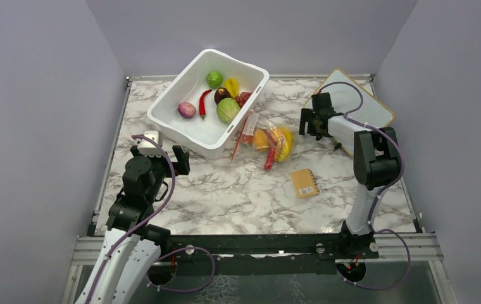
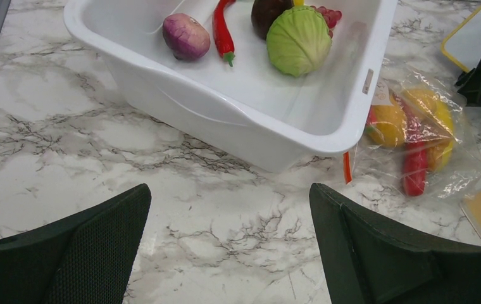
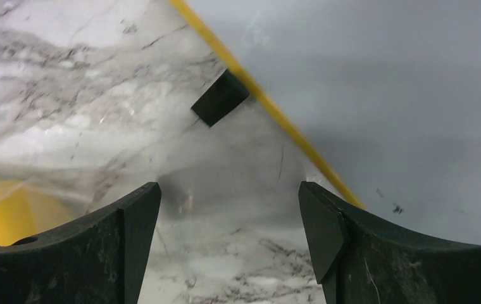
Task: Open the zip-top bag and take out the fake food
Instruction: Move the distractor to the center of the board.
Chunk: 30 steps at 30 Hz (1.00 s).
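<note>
Zip-top bag [image 1: 267, 140] lies flat on the marble table [image 1: 225, 196], just beside the white tub [image 1: 162, 120], with one end touching the tub's wall. Its orange-red zip strip [image 2: 347, 168] is on the side by the tub, so the mouth points that way. The fake food [image 2: 415, 136] is inside the bag: something round and orange, something yellow, and a long red piece. I cannot tell if the zip is shut all the way. The left gripper [image 2: 228, 196] is up above the table, near the tub and well apart from the bag. Its fingers [image 2: 99, 234] are spread wide and hold nothing. I think it looks that way so it can come in at the zip side. The right gripper [image 3: 228, 196] is low, between the bag and the white board with the yellow edge [image 1: 358, 95]. Its fingers [image 3: 358, 247] are wide apart too, with nothing in them. In its own camera, clear plastic and a bit of yellow show at the lower left, so it is very near the far end of the bag. I think one gripper sits on each side because a floppy bag needs two holds to pull its mouth open. A small yellow notepad [image 1: 304, 182] lies near the bag and should be left alone.
</note>
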{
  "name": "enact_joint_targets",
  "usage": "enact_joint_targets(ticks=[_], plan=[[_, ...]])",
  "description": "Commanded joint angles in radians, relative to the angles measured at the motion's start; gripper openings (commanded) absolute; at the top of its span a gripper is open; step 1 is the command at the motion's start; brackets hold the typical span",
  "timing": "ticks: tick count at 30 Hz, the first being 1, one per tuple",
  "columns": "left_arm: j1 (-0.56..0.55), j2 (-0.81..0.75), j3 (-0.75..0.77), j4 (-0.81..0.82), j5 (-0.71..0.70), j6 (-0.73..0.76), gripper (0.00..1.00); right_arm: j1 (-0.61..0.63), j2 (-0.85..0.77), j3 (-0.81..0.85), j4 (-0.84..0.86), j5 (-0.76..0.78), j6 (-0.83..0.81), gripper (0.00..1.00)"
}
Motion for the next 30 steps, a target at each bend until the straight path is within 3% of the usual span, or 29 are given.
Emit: enact_joint_targets(ticks=[1,12,17,23,30], plan=[[-0.003,-0.012,-0.009,0.038,0.008,0.014,0.99,-0.023,0.072,0.105,0.048,0.117,0.000,0.81],[-0.003,0.030,-0.004,0.038,0.038,0.013,0.99,-0.123,0.233,0.262,0.036,0.094,-0.005,0.80],[-0.003,0.026,-0.007,0.039,0.040,0.011,0.99,-0.151,0.245,0.297,0.007,0.000,-0.001,0.80],[-0.004,0.042,-0.009,0.060,0.081,0.018,0.99,-0.151,0.120,0.254,-0.011,-0.215,0.008,0.83],[-0.003,0.207,0.039,0.205,0.298,-0.020,0.99,-0.151,-0.126,0.075,0.034,-0.427,0.035,0.87]])
